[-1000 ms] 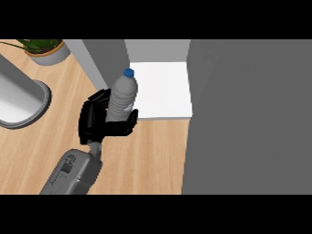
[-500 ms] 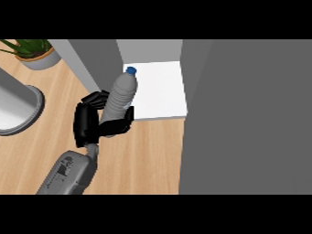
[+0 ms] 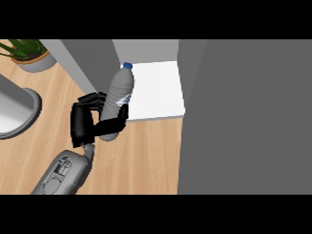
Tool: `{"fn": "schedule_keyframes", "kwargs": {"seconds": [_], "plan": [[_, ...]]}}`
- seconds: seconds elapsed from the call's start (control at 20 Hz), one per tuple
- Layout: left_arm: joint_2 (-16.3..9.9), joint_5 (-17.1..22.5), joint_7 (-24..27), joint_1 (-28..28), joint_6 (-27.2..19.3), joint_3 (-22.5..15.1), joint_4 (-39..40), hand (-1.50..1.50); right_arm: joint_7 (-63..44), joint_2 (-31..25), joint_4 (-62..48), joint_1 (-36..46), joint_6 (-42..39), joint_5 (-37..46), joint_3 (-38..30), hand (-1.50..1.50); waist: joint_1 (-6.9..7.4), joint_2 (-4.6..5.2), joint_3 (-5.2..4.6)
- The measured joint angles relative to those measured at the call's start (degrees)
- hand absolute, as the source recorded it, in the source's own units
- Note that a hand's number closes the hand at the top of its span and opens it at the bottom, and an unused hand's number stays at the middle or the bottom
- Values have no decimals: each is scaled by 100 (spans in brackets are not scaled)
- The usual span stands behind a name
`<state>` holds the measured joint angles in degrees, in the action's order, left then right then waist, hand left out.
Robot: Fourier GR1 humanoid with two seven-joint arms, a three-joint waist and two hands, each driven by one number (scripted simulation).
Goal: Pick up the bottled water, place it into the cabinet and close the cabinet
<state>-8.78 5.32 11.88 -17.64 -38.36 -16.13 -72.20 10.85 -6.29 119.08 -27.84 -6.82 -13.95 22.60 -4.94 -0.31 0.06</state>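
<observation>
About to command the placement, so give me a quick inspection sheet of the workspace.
Surface: wooden floor.
Job's things: bottled water held, blue cap toward the cabinet; white cabinet shelf open to view.
Clutter: potted plant at top left; grey cylinder at left.
Robot hands: left robot hand curled round the bottle; right not in view.
Cables: nothing seen.
Surroundings: grey cabinet panel fills the right side.

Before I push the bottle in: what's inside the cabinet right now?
Only a bare white shelf shows inside the cabinet. The bottled water, held by the left hand, covers the shelf's left edge, and the grey door hides everything further right.
</observation>
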Motion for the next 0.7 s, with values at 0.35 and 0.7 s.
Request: {"fn": "schedule_keyframes", "kwargs": {"seconds": [0.35,0.7], "plan": [[-197,-482,-46,-26,-554,-232,88,-150,-13,-40,-2,60,-36,27,9,-150,-92,-8,18],[-471,-753,-195,-55,-759,-409,55,-150,58,-31,-90,67,-81,3,21,-150,-130,-16,47]]}}
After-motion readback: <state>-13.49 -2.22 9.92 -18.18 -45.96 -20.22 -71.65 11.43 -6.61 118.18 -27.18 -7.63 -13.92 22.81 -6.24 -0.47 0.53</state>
